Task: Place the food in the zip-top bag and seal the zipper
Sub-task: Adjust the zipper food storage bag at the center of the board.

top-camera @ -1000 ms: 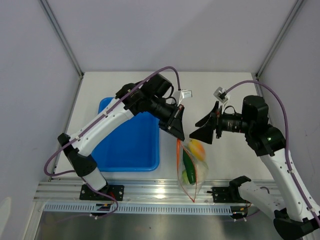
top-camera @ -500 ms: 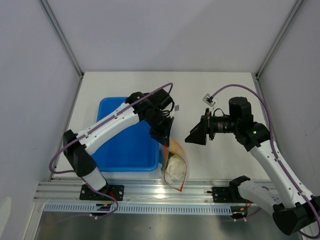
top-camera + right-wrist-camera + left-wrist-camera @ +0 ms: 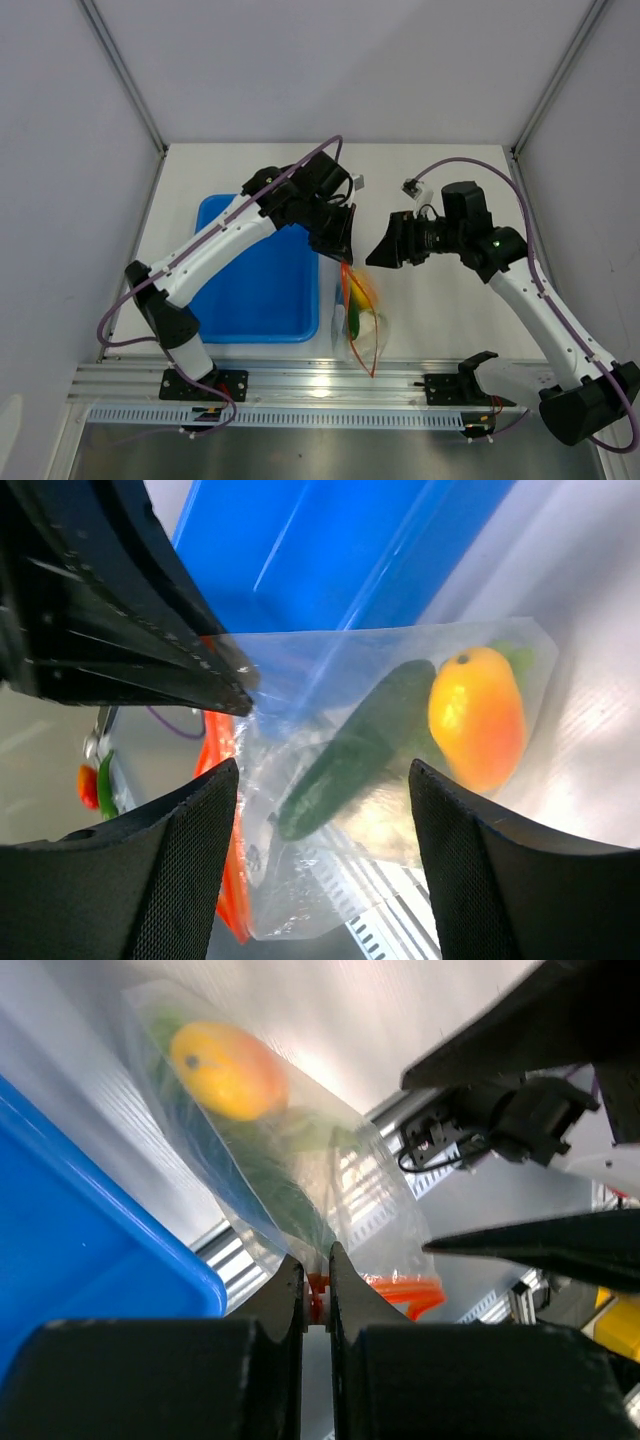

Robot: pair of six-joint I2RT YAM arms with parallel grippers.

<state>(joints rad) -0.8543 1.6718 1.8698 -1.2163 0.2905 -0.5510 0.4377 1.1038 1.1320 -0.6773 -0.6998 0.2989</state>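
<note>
**L grips bag by zipper strip; R open beside it**

Top view: L arm reaches across the blue tray point(image 3: 250, 290). The left gripper point(image 3: 340, 250) is past the tray's far-right corner, clamped on the top of the zip-top bag point(image 3: 362, 322). The bag hangs down from that pinch toward the near edge of the table point(image 3: 440, 180), just R of the tray. Can't tell if its lower end rests on the surface.

L wrist cam: fingers nearly closed, with the orange-red zipper point(image 3: 400, 1285) nipped between them. The rest of the strip runs off to the R, slack.

Contents, R wrist cam:
- Orange-yellow fruit point(image 3: 477, 718) at the closed end of the bag.
- Dark green cucumber point(image 3: 355, 750) lies diagonal beside it, touching.
- Pale cabbage head point(image 3: 385, 825) lies under both, blurred through the plastic.
- A bit of green shows behind the fruit; can't ID.

The right gripper point(image 3: 382, 248) is spread wide with nothing in it. It sits near the bag's mouth, facing the L gripper, and isn't touching the bag.
</note>
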